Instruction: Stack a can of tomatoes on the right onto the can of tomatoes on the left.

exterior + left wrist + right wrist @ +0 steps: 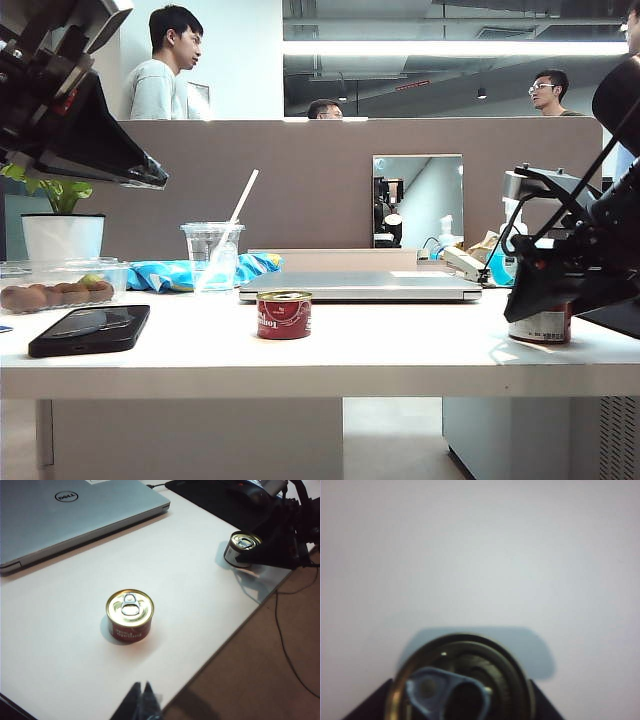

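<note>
The left can of tomatoes, red with a gold pull-tab lid, stands upright mid-table; the left wrist view has it centred. The right can of tomatoes stands near the table's right end, its upper part behind my right gripper. In the right wrist view this can's lid fills the space between the two dark fingertips, which flank it. The jaws stand open around the can, which rests on the table. My left gripper hangs high at the upper left, shut and empty.
A closed silver laptop lies behind the left can. A plastic cup with a straw, a blue cloth, a tray of fruit, a black phone and a potted plant sit at the left.
</note>
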Motion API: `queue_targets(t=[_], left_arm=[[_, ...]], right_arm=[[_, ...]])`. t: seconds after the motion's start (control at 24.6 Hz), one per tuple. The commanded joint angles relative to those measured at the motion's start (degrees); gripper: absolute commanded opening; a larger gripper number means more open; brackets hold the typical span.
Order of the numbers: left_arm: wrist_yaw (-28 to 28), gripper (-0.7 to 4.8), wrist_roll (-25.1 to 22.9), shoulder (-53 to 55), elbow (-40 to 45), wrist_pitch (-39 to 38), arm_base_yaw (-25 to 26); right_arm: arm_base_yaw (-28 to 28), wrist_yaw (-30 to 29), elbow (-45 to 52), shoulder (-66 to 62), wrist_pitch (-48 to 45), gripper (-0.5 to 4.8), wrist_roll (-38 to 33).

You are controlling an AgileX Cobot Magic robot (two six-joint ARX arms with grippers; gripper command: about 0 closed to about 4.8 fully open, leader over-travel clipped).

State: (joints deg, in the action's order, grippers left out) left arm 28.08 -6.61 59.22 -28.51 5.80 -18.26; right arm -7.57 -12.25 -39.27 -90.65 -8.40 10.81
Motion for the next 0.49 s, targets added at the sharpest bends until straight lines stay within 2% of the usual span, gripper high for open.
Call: queue_targets(t=[0.04, 0.2, 0.24, 0.49], left_arm=[[0.1, -0.05, 0.0, -0.3, -0.2, -1.0, 0.0], [0.0, -0.05, -0.4, -0.3, -0.2, -0.4, 0.0], [-0.2, -0.05, -0.4, -0.3, -0.2, -0.3, 0.0], [-4.8, -0.05, -0.4, -0.5, -0.2, 0.3, 0.0]], right_arm=[[0.0, -0.1, -0.4, 0.1, -1.9, 2.38, 1.3], [-1.5, -2.0, -4.1, 0.2, 0.6, 2.26, 1.3], [-3.3, -2.9, -6.8, 0.3, 2.4, 2.09, 1.3], [-17.9, -1.2, -21.2, -3.5, 3.4, 2.07, 4.3]])
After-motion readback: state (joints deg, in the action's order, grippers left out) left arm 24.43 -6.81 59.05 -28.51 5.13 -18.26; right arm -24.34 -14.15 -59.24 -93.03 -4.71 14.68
